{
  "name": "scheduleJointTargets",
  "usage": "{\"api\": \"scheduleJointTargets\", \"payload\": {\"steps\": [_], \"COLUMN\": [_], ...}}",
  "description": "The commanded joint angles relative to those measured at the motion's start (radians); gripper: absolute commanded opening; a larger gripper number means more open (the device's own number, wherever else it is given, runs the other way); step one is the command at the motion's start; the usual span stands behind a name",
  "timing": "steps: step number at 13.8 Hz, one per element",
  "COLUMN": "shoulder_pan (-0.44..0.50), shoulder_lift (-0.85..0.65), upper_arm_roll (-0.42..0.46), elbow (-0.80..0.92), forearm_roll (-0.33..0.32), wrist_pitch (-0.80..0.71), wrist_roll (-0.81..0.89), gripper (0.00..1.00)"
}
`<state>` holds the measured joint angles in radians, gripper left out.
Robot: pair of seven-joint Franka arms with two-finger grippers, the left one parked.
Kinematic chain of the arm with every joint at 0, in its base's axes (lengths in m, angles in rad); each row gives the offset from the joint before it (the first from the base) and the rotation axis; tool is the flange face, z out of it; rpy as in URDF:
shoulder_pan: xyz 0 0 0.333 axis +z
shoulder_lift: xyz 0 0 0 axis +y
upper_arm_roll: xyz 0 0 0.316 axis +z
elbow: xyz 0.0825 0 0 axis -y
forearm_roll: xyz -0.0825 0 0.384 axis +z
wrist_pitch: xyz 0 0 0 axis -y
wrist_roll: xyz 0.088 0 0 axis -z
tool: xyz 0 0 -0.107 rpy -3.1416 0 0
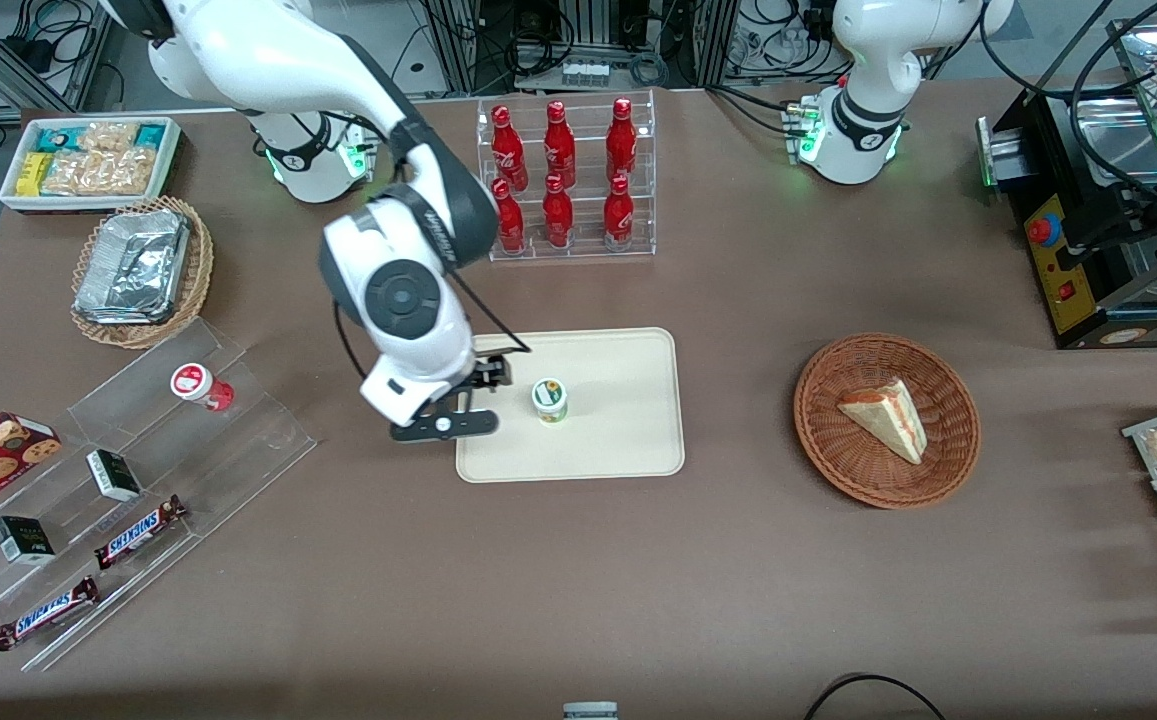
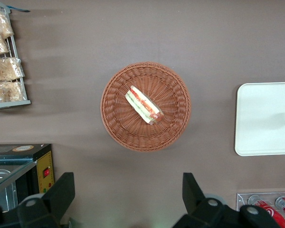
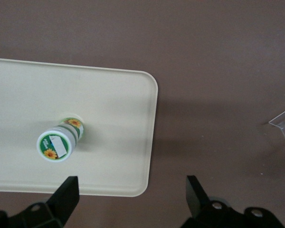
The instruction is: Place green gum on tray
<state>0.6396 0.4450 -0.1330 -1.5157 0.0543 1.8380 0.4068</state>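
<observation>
Green gum (image 1: 549,399) stands on tray (image 1: 628,440); gripper (image 3: 130,195) above, fingers (image 3: 66,194) apart, partly cropped.

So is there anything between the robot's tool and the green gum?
No. In the right wrist view, only bare tray lies between the open tool and the green gum, which stands upright on the tray.

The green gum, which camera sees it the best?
The right wrist view: the green gum fills more of it, standing upright on the tray, label and lid clear, with the open gripper apart from it. The front view shows it small, beside the gripper. The left wrist view catches only a green sliver at its edge.
</observation>
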Motion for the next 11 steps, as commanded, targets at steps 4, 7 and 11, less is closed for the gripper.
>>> {"api": "scheduleJointTargets", "payload": {"steps": [4, 7, 11], "shoulder_pan": [-0.13, -0.176, -0.271], "shoulder_lift": [-0.124, -0.144, -0.201], "upper_arm_roll": [0.01, 0.004, 0.013], "elbow": [-0.035, -0.018, -0.026], "forearm_roll": [0.009, 0.006, 0.007], "wrist_pitch": [-0.114, -0.207, -0.238], "wrist_roll": [-0.214, -0.27, -0.293], "gripper": [1.0, 1.0, 1.0]}}
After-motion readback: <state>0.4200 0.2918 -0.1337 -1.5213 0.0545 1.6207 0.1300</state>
